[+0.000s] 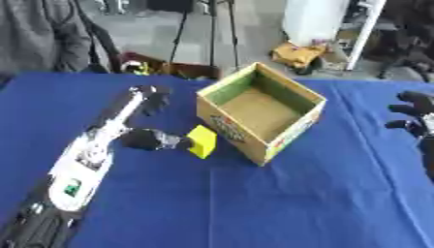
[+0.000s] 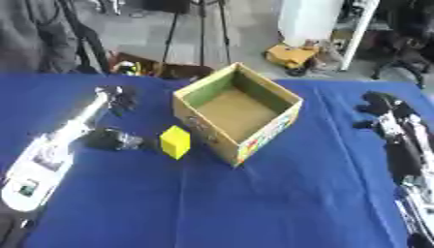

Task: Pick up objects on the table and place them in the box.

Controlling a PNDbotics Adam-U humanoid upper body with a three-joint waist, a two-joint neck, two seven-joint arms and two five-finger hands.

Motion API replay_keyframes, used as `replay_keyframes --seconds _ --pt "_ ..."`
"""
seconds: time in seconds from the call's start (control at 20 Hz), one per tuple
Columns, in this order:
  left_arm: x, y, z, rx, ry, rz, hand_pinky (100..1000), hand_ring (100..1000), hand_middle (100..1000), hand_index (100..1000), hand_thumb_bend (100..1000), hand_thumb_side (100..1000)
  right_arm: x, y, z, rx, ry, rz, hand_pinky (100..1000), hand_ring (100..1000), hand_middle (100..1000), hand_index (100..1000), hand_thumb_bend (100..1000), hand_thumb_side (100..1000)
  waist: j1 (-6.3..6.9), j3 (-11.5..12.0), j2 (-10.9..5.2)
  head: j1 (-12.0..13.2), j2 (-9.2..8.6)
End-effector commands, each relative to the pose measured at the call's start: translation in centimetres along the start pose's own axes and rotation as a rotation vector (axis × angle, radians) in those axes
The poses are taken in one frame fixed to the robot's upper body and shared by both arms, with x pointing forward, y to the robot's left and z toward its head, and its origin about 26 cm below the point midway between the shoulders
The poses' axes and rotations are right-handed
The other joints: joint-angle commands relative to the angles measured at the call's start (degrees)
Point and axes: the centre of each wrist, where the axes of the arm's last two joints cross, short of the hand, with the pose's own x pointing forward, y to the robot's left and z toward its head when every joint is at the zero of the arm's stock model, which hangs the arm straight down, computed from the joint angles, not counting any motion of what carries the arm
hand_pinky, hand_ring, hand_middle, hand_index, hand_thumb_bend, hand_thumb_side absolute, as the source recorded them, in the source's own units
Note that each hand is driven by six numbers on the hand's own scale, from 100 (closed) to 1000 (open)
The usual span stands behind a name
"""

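The left hand point(image 1: 148, 139) is reaching at the yellow block point(image 1: 203, 141), which is sitting just beside the cardboard box point(image 1: 292, 127); its open fingers are still short of the block, not touching it yet. A push rather than a pinch is risking wedging the block against the box wall, while the right hand point(image 2: 379, 107) is idling off to the right of the box, fingers relaxed.

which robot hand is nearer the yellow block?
Left. The left robot hand is right beside the yellow block; the right robot hand is off to the right of the box.
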Motion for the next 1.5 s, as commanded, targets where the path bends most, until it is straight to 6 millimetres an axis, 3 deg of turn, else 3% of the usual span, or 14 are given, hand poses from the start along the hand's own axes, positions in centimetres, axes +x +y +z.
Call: replay_keyframes --seconds 0.05,0.25,0.3,0.35,0.6,1.5 --pt "0.8 -0.4 -1.2 0.003 0.007 -0.042 604 654 620 819 1000 421 0.6 -0.2 -0.5 0.008 -0.022 0.002 570 735 748 764 502 637 -0.01 -0.3 -1.00 0.4 -0.34" --pt "0.7 -1.6 -2.0 0.000 0.044 -0.084 572 618 591 807 1000 419 0.6 -0.1 -0.5 0.012 -0.021 -0.001 570 735 749 764 502 637 -0.09 -0.6 -1.08 0.4 -0.32" --pt "0.7 -1.9 -2.2 0.002 0.055 -0.095 565 609 583 802 1000 381 0.6 -0.1 -0.5 0.013 -0.020 -0.001 570 735 749 764 501 640 -0.11 -0.7 -1.10 0.6 -0.32" --pt "0.7 -2.2 -2.3 0.006 0.067 -0.106 563 606 579 800 1000 423 0.6 -0.1 -0.5 0.014 -0.020 -0.002 570 735 749 764 502 636 -0.13 -0.7 -1.11 0.7 -0.32" --pt "0.5 -3.5 -2.8 0.022 0.111 -0.167 515 559 536 779 1000 433 0.5 0.0 -0.5 0.016 -0.019 -0.005 570 735 749 764 503 637 -0.18 -0.9 -1.10 1.0 -0.35" --pt "0.1 -6.2 -3.8 0.113 0.235 -0.286 382 447 427 673 1000 423 0.3 0.4 -0.5 0.024 -0.012 -0.018 569 734 748 764 506 637 -0.44 -1.8 -0.71 2.2 -0.40"
